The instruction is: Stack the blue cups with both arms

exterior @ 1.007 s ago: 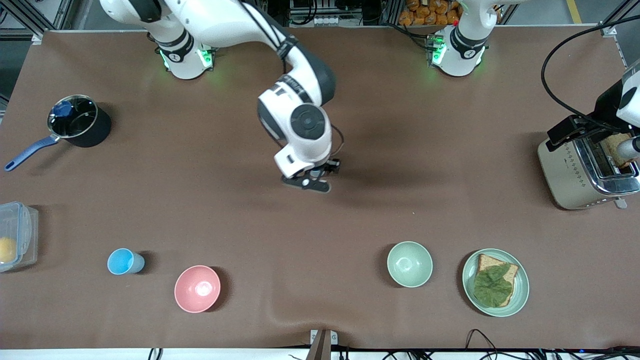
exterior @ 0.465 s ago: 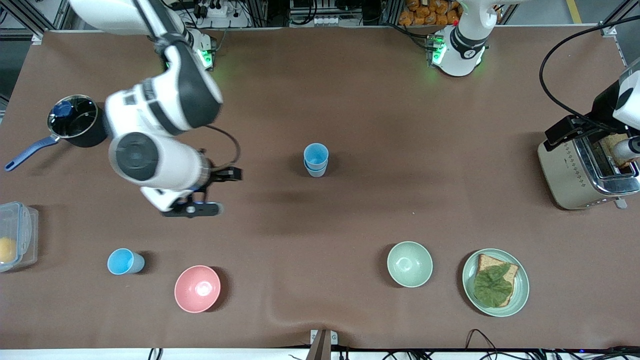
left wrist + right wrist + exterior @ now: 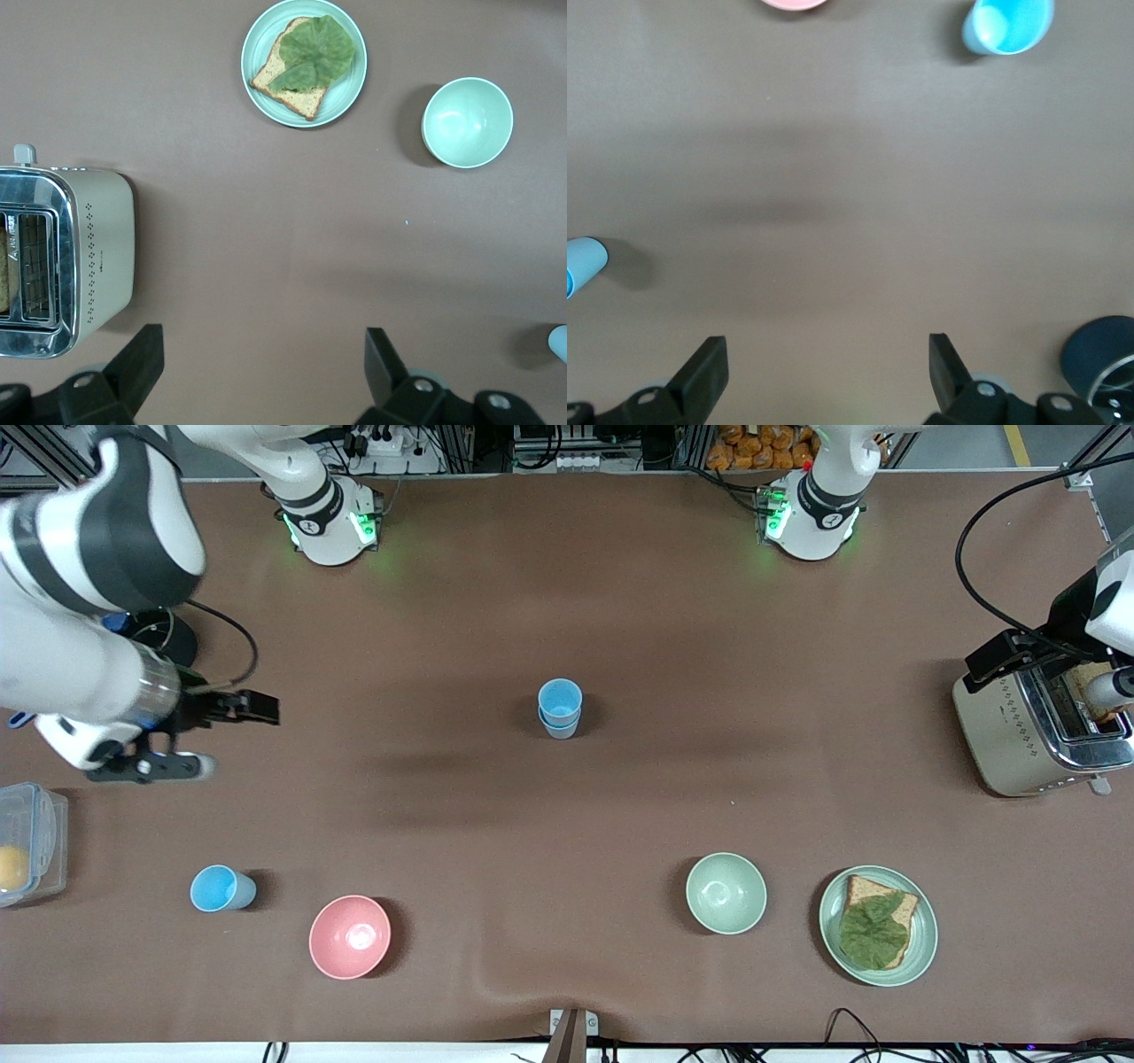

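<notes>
Counting three blue cups: two-cup stack [image 3: 560, 708], single cup [image 3: 219, 888].

saucepan [image 3: 164, 638]: mostly hidden by right arm | toaster [image 3: 1036, 731] slot content: possibly bread, unclear

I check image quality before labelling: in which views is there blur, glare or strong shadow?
Front view: the large white right arm is smeared by motion blur; the stacked light-blue plastic cups are sharp, with a soft shadow beside them. Left wrist view: glare on the shiny chrome toaster. Right wrist view: even light, faint shadow bands on the brown table.
</notes>
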Robot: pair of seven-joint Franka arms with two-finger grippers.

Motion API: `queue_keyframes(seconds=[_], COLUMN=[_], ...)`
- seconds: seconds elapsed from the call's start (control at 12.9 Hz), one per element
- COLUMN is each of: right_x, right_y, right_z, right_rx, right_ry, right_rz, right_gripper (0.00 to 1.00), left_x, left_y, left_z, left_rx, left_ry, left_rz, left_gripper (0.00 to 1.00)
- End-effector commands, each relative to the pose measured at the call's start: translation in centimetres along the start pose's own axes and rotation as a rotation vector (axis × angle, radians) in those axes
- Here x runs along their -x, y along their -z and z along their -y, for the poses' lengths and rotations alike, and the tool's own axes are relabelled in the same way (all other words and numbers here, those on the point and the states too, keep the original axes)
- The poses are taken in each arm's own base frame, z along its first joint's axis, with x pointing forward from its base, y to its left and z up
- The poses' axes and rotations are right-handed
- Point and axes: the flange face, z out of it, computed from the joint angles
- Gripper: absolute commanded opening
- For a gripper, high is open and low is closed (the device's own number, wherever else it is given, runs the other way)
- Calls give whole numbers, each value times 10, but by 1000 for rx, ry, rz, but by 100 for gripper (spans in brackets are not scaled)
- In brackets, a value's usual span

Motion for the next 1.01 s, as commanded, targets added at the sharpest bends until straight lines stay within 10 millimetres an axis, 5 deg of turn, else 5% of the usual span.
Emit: queue_keyframes(seconds=[0.0,0.31,0.93], right_x=[58,74,71], right_y=[32,55,57], right_z=[-16,-70,-73], right_rx=[11,14,6], right_ry=[-5,86,90], right_rz=[-28,-61,-64], right_gripper=[100,100,100], left_x=[2,1,1], left_y=[4,8,3], left_z=[1,7,-4], left_rx=[20,18,21], left_ry=[-23,-14,-31], left_rz=[6,-2,6], left_gripper=[100,100,100])
